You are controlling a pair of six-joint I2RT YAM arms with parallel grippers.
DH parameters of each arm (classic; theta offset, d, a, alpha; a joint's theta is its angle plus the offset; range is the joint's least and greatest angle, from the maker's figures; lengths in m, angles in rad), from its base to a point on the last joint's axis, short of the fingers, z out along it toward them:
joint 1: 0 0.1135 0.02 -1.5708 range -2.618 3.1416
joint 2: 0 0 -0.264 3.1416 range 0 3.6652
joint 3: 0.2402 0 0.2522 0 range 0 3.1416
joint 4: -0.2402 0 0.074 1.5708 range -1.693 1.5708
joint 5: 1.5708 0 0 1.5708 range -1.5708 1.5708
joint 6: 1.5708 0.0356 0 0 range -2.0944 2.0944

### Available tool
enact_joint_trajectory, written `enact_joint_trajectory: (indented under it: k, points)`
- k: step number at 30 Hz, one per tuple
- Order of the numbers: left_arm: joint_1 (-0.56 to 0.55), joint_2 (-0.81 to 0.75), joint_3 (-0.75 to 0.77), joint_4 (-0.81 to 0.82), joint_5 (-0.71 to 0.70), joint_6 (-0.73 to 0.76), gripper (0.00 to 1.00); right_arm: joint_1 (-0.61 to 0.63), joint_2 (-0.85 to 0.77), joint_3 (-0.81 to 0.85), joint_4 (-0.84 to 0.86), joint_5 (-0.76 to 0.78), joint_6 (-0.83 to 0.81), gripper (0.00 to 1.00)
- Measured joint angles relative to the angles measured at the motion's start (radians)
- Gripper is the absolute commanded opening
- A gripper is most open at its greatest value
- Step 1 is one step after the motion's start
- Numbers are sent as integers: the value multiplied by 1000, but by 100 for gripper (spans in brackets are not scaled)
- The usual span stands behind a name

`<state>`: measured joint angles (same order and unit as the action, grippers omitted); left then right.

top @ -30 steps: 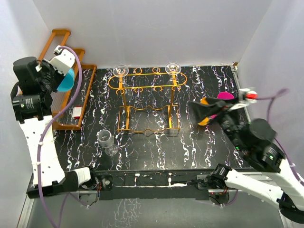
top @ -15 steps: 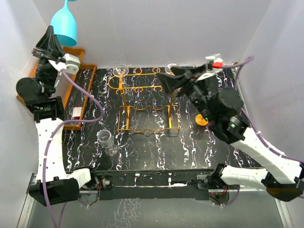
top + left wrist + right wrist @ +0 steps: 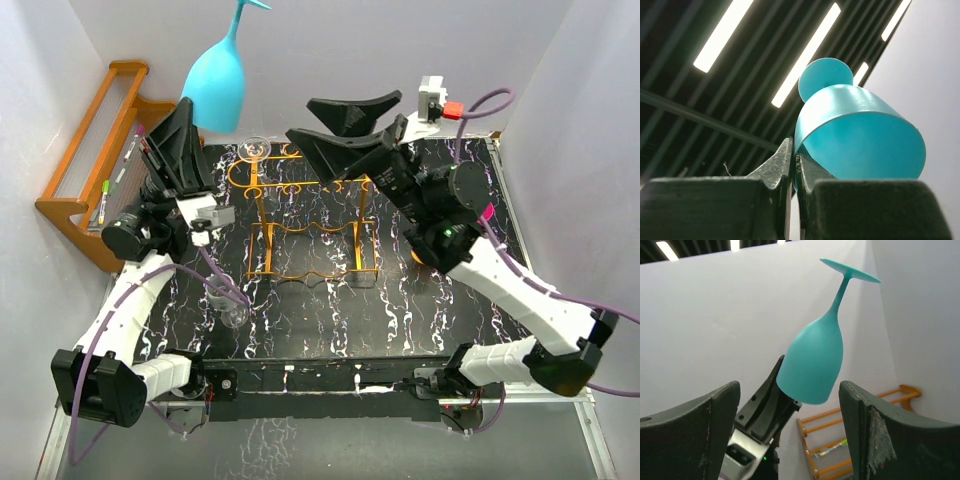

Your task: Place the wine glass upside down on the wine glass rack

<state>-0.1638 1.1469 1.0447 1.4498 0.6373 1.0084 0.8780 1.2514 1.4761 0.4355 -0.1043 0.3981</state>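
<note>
Clear glass (image 3: pixel 228 298) rests on the black marbled worktop (image 3: pixel 400 310), near the front. Behind it stands the orange wire rack (image 3: pixel 310 215). Above the rack's left end, the left fingers (image 3: pixel 190 112) pinch the rim of the turquoise wine glass (image 3: pixel 214 85), which is tilted with its foot upward. The right fingers (image 3: pixel 303 120) are spread wide and empty, over the far rail.

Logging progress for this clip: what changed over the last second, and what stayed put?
The left gripper, shut on the blue wine glass at its rim, swung from beside the wooden rack up and rightward toward the wine glass rack, carrying the glass foot-up. The right gripper rose from the table's right side and now faces the glass, open. The rack and the clear glass on the table stayed put.
</note>
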Motion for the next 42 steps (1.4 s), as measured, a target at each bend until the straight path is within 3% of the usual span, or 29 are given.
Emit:
enact_joint_trajectory:
  k: [7, 18, 42]
  points:
    - [-75, 0, -93, 120, 29, 78, 0, -71, 122, 7, 199, -93, 181, 74]
    - [-151, -1, -153, 146, 93, 123, 0, -161, 199, 7, 424, -138, 365, 70]
    - [-207, 57, -172, 153, 150, 175, 0, -204, 299, -8, 623, -141, 483, 52]
